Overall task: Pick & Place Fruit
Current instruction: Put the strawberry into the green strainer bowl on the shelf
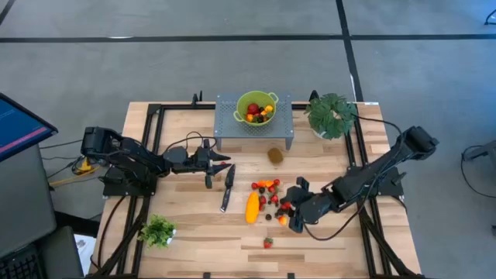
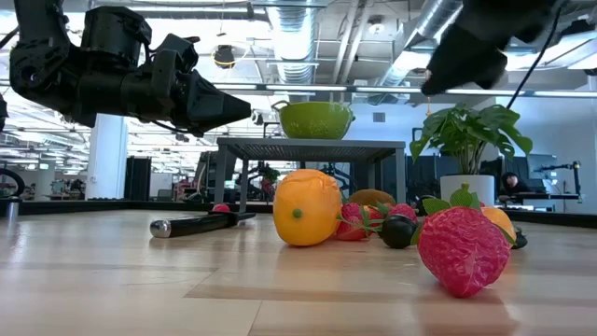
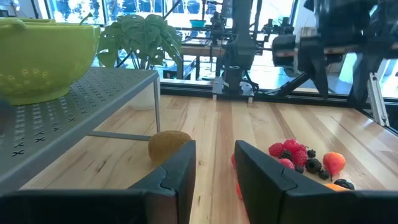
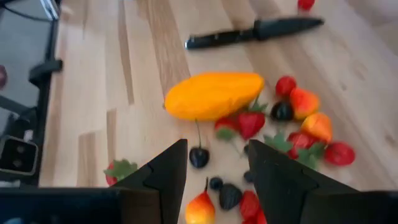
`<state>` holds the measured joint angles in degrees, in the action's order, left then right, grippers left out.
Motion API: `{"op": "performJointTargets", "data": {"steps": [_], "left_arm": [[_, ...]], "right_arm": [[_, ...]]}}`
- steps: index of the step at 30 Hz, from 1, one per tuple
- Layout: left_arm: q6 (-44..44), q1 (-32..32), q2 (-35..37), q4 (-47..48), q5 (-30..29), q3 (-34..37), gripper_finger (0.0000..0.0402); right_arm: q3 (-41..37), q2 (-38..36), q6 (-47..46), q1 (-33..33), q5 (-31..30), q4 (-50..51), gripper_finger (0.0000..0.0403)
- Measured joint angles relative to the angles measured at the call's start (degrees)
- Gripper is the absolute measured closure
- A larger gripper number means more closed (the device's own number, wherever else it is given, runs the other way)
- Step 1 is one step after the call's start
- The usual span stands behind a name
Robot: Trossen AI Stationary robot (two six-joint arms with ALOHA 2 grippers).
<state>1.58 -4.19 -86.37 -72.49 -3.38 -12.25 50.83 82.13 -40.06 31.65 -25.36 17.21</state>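
Overhead and wrist views of a pale wooden-plank surface (image 1: 194, 225) carrying scattered toy fruit. The right hand (image 1: 293, 219) hangs over the cluster of small red, orange and dark fruit pieces (image 1: 273, 200) right of centre; its two dark fingers (image 4: 163, 174) stand apart with nothing between them, above a dark cherry with a stem (image 4: 199, 155). The elongated yellow-orange fruit (image 1: 252, 207) lies at the cluster's left edge, with the black-handled knife (image 1: 227, 187) just beyond it. A brown oval kiwi (image 1: 275, 155) rests apart, in front of the grey perforated metal stand (image 1: 225, 128), which bears a lime-green colander (image 1: 256, 108) already holding several fruits. One strawberry (image 1: 267, 242) lies alone near the front edge. The left hand (image 1: 209, 167) hovers left of the knife, fingers (image 3: 177, 177) slightly apart and empty. No legible writing appears.
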Motion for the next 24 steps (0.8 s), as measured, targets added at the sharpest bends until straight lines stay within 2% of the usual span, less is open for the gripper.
{"op": "performJointTargets", "data": {"steps": [9, 19, 24], "left_arm": [[-0.01, 0.0, 0.01, -0.02, 0.18, 0.0, 0.0296], [0.0, -0.02, 0.0, -0.02, 0.13, 0.0, 0.0296], [0.0, 0.0, 0.02, -0.01, 0.11, 0.0, 0.0296]], "right_arm": [[0.0, 8.12, -0.68, -1.43, 0.19, -1.76, 0.0225], [0.0, 13.89, -3.68, -5.76, 3.09, -3.03, 0.0165], [0.0, 15.87, -3.7, -7.44, 3.19, -2.9, 0.0153]]}}
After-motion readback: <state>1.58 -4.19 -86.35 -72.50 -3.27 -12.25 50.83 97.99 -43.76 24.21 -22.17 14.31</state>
